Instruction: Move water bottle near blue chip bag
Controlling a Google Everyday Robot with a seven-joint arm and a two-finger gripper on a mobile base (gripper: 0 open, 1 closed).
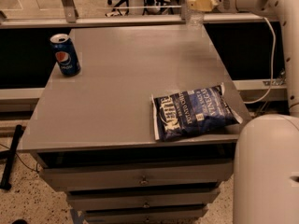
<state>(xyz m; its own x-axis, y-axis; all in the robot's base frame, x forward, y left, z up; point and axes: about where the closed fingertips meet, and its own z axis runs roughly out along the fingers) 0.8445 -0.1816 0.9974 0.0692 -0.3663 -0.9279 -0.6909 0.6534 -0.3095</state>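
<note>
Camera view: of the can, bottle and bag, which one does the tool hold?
The clear water bottle, clasped by the tool at the table's far right edge. The Pepsi can stands alone far left; the blue chip bag lies flat, front right.

Warm, dimmish overhead light, soft sheen across grey table [121, 92], deep shadow under its front edge, gripper [202, 3] brightly lit at top edge above far right corner, clasping glinting water bottle [195, 17]

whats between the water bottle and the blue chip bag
In the camera view, only bare tabletop separates the water bottle, held in the pincer at the far edge, from the blue chip bag.
</note>
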